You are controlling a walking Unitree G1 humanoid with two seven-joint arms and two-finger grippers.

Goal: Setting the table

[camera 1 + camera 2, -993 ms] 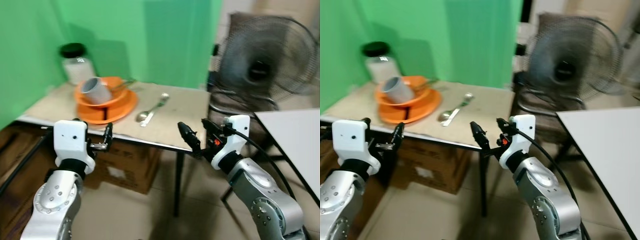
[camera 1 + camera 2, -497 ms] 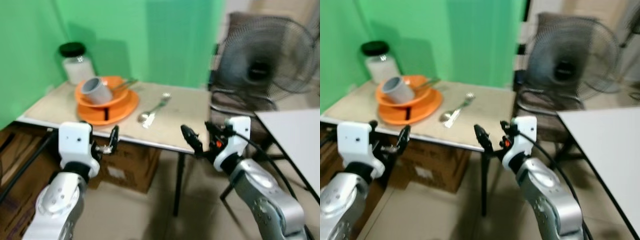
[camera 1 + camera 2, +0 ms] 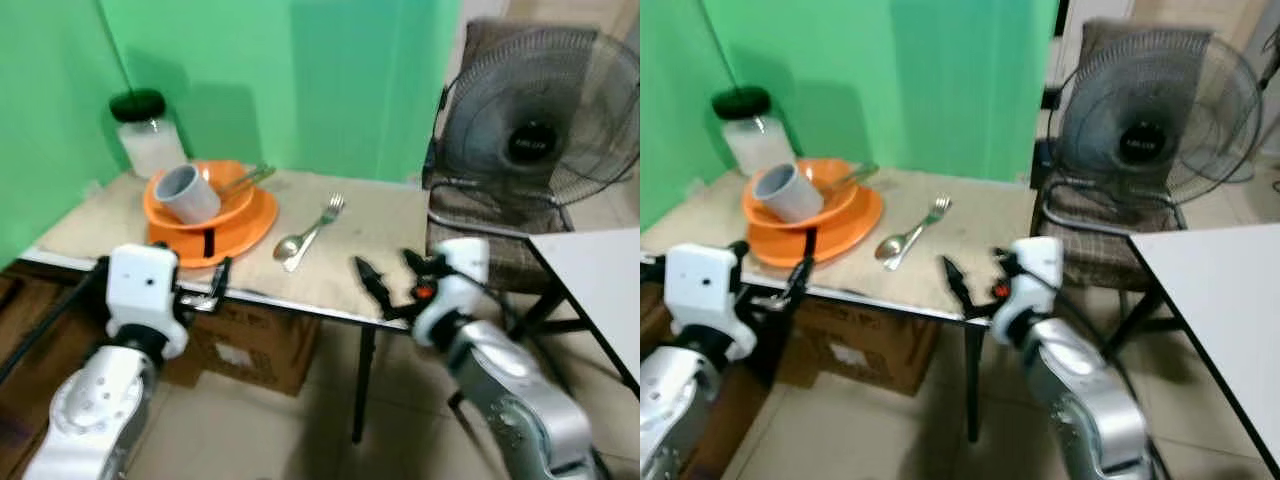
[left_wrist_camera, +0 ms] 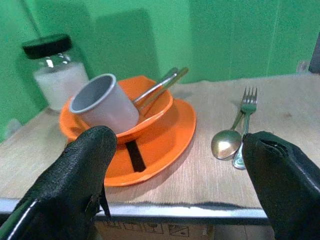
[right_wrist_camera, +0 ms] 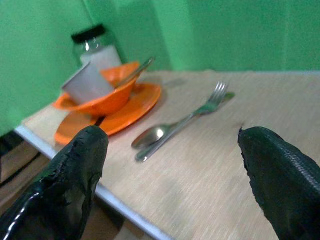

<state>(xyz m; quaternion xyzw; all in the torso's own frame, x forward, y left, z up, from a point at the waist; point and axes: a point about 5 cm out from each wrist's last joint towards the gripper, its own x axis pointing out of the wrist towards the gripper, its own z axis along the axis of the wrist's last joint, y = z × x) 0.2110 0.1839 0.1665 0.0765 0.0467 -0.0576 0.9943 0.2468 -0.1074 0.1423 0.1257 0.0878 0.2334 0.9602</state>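
Table (image 3: pixel 380 240): holds an orange plate (image 3: pixel 245 222) with orange bowl (image 3: pixel 230 205); grey cup (image 3: pixel 187 193) tipped inside, mouth toward the robot's left. Spoon (image 3: pixel 291 243) and fork (image 3: pixel 322 214) lie together mid-table, tines toward the green wall. Left gripper (image 3: pixel 213 287) and right gripper (image 3: pixel 392 285), fingers spread, empty, have come closer to the near edge than a second ago.

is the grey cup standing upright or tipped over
Tipped. The grey cup lies on its side in the orange bowl, its open mouth facing up and sideways, so the inside shows.
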